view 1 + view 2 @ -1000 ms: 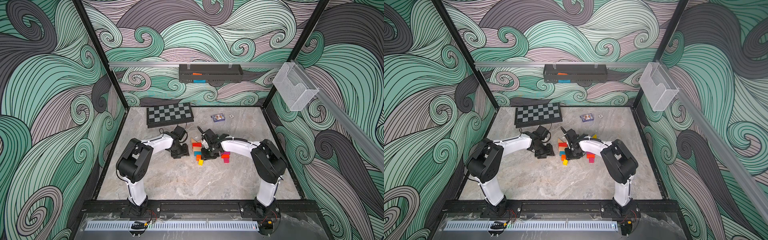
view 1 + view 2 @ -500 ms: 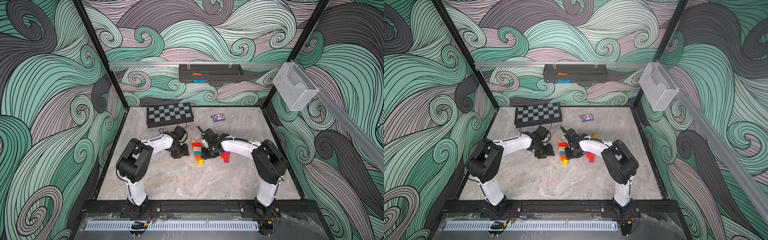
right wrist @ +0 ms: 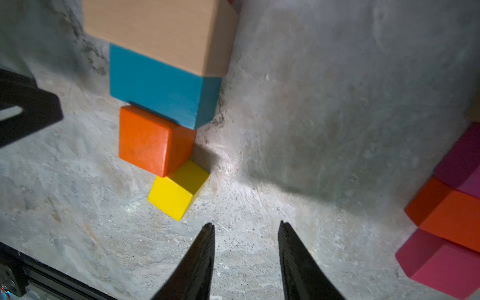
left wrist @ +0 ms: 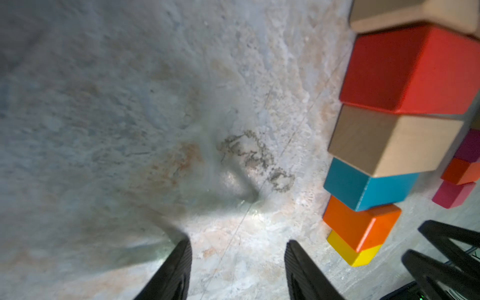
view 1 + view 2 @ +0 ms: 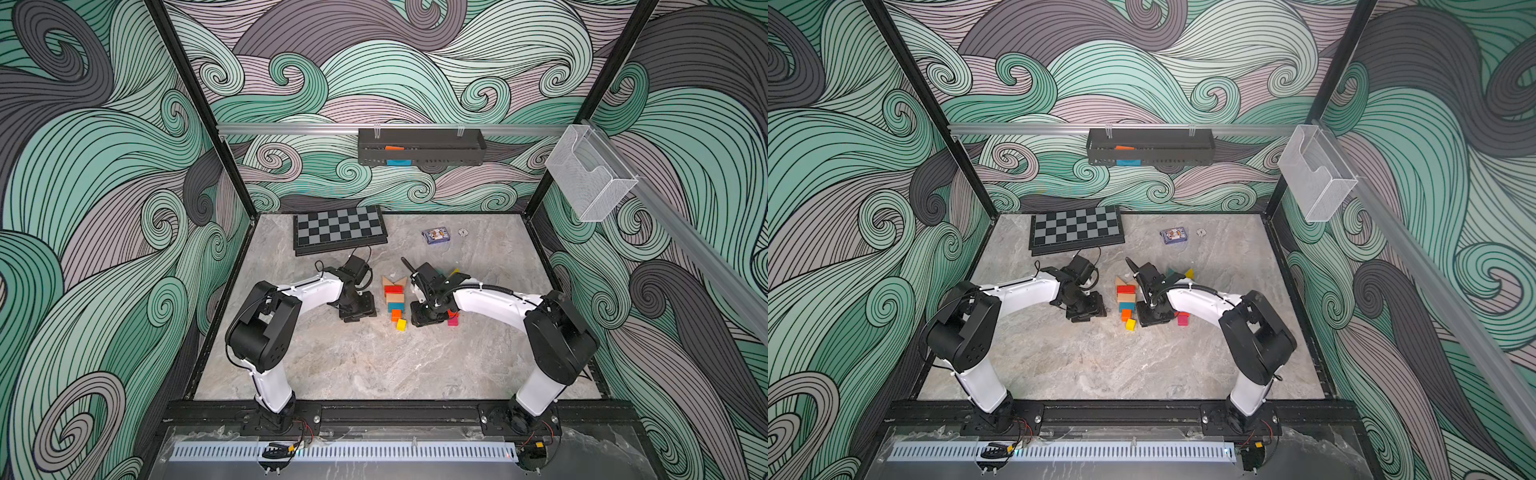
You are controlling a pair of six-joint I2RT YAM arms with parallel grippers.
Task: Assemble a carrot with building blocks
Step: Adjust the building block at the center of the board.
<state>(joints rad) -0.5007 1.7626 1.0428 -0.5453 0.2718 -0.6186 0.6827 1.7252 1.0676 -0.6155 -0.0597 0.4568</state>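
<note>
The building blocks lie in a line on the table in both top views: tan wedges [image 5: 392,280], a red bar [image 5: 392,289], a tan bar [image 5: 395,298], a teal block [image 5: 395,307], an orange cube [image 5: 396,315] and a yellow cube [image 5: 401,324]. My left gripper [image 5: 358,309] is low over bare table just left of the line, open and empty [image 4: 237,244]. My right gripper [image 5: 424,318] is just right of it, open and empty [image 3: 245,226], its tips close beside the yellow cube [image 3: 176,194]. Pink [image 3: 441,265] and orange [image 3: 449,210] blocks lie on its other side.
A chequered board [image 5: 338,228] lies at the back left, with a small blue card box [image 5: 435,235] and a little disc [image 5: 462,232] at the back. Teal and yellow wedges [image 5: 1173,273] sit behind the right arm. A black shelf [image 5: 419,146] hangs on the back wall.
</note>
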